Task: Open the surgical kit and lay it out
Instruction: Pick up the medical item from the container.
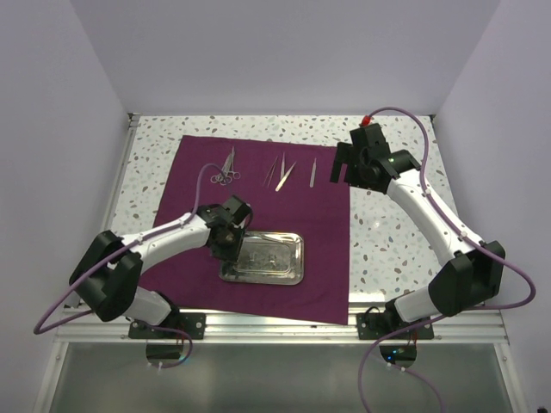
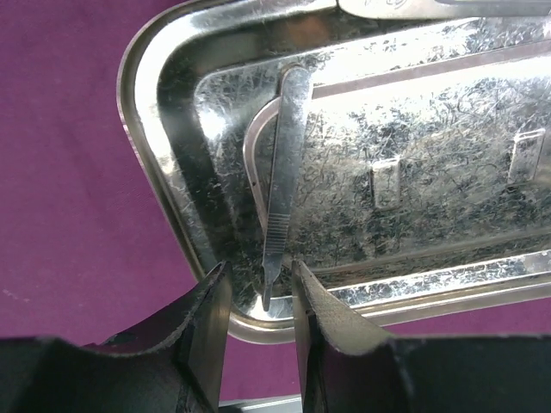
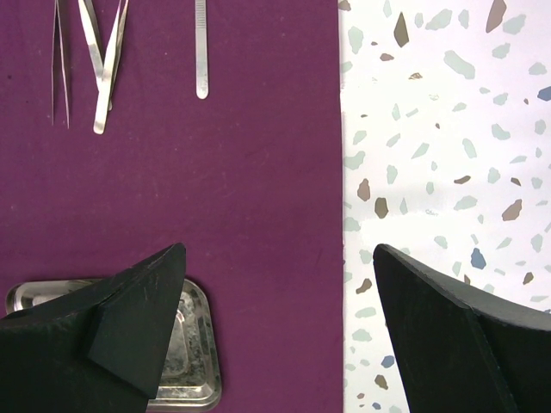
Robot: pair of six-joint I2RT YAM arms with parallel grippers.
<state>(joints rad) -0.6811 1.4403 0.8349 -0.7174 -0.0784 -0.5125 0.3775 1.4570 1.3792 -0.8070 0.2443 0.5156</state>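
The magenta-purple cloth (image 1: 318, 241) lies spread flat on the table. The steel tray (image 1: 288, 258) sits on its near part. My left gripper (image 1: 232, 243) is at the tray's left end. In the left wrist view its fingers (image 2: 331, 318) stand slightly apart on either side of the tip of a thin silver handle (image 2: 287, 163) that lies in the tray (image 2: 164, 138), with a gap on both sides. Ring-handled scissors (image 1: 225, 172) and tweezers (image 1: 282, 173) lie in a row on the far cloth. My right gripper (image 3: 277, 254) is wide open and empty above the cloth's right edge.
Speckled tabletop (image 1: 387, 215) shows right of and behind the cloth. White walls enclose the far and side edges. A metal rail (image 1: 284, 323) runs along the near edge. In the right wrist view the tray's corner (image 3: 196, 361) shows at lower left and several tweezers at the top.
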